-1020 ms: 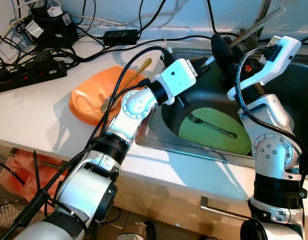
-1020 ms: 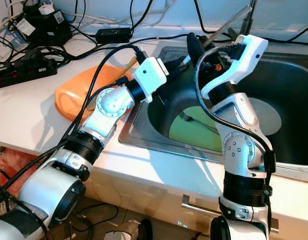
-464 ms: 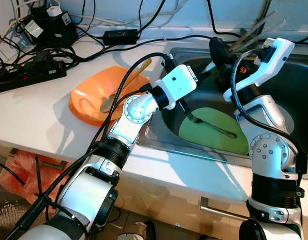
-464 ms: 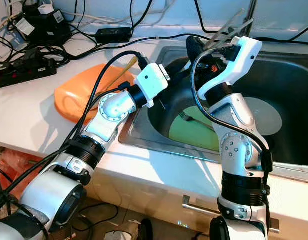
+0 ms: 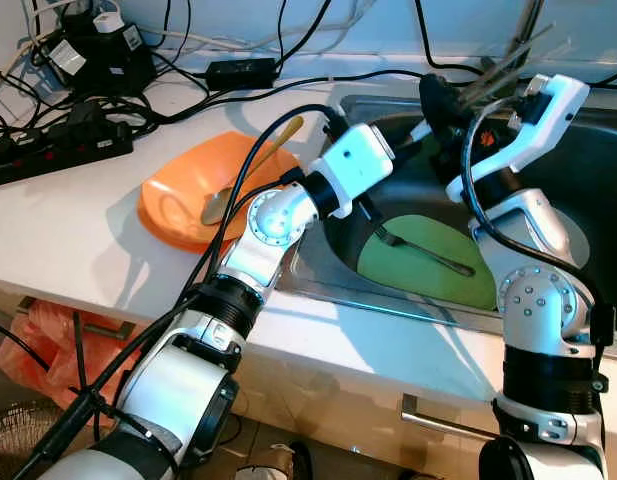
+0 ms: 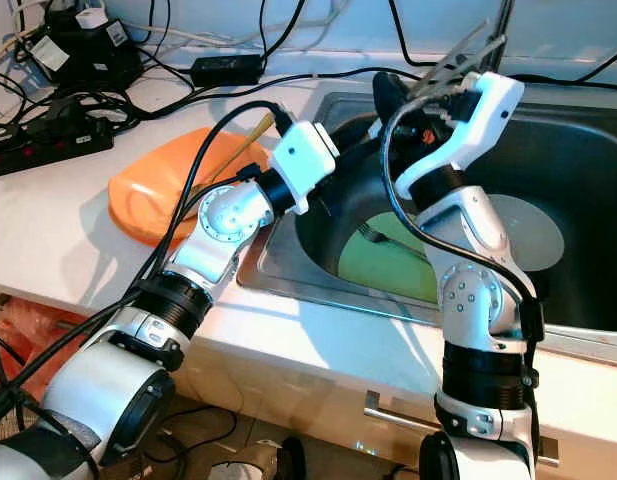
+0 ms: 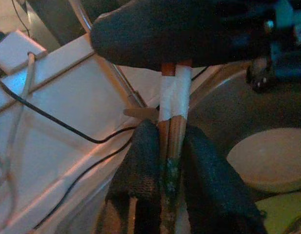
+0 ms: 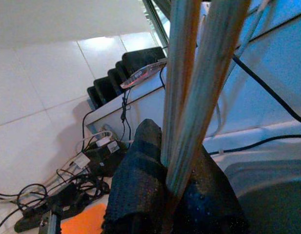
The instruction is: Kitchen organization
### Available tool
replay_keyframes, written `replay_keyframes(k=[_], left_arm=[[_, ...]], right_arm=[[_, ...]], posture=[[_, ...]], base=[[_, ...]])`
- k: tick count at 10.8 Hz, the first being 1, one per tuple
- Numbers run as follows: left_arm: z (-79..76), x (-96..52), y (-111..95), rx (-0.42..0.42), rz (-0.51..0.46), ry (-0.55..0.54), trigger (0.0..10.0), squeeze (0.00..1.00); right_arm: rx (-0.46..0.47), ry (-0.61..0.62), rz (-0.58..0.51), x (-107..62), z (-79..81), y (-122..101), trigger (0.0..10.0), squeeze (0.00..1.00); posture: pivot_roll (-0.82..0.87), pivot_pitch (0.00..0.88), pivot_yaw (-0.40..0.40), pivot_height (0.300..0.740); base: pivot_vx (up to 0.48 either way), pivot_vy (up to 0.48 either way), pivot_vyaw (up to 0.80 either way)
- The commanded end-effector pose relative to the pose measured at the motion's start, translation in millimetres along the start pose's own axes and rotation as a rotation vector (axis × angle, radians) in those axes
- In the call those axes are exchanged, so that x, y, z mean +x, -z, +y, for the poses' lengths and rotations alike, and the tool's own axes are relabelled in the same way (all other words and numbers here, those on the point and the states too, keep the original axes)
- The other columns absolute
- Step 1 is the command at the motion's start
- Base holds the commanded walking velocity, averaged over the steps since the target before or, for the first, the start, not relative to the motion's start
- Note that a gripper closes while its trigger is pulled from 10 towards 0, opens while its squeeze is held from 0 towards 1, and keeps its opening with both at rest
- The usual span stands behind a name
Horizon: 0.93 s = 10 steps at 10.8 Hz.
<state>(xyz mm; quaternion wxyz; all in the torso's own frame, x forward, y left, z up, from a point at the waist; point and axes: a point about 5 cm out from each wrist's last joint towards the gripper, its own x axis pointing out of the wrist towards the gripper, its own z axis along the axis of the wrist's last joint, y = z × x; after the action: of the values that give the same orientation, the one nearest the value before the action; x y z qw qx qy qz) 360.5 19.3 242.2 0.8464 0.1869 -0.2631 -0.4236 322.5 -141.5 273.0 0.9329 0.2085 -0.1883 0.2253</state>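
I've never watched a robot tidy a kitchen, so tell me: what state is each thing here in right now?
Left gripper: shut on chopsticks.
Right gripper: shut on the same chopsticks, over the sink.
Green plate: flat in the sink.
Fork: lying on green plate.
Orange plate: on counter, spoon resting in it.

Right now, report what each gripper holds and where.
Both are shut on the pair of wooden chopsticks: left gripper at one end, right gripper just beyond, the long remainder free.
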Motion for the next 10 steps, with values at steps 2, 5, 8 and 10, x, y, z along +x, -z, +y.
replay_keyframes(k=[2, 5, 8, 10], left_arm=[[7.4, -0.8, -13, -0.069, -0.074, -0.001, 10.0, 1.0], [8.7, 1.6, -27, -0.138, -0.12, 0.005, 10.0, 1.0], [3.3, -14.4, -34, -0.197, -0.113, 0.039, 10.0, 1.0], [3.9, -31.4, -26, -0.254, -0.034, 0.021, 10.0, 1.0]], right_arm=[[-0.041, 0.022, 0.008, 3.2, -10.1, -1, 0.0, 0.0], [-0.094, 0.014, -0.002, 12.8, -17.8, -8, 0.0, 0.0], [-0.217, 0.021, -0.031, 27.9, -33.1, -22, 0.0, 0.0], [-0.352, -0.018, 0.069, 30.3, -41.6, -12, 0.0, 0.0]], posture=[[0.05, 0.099, 0.137, 0.74], [0.06, 0.094, 0.135, 0.74], [0.08, 0.095, 0.136, 0.74], [0.09, 0.099, 0.135, 0.74]], base=[[0.0, 0.0, 0.0], [0.0, 0.0, 0.0], [0.0, 0.0, 0.0], [0.0, 0.0, 0.0]])
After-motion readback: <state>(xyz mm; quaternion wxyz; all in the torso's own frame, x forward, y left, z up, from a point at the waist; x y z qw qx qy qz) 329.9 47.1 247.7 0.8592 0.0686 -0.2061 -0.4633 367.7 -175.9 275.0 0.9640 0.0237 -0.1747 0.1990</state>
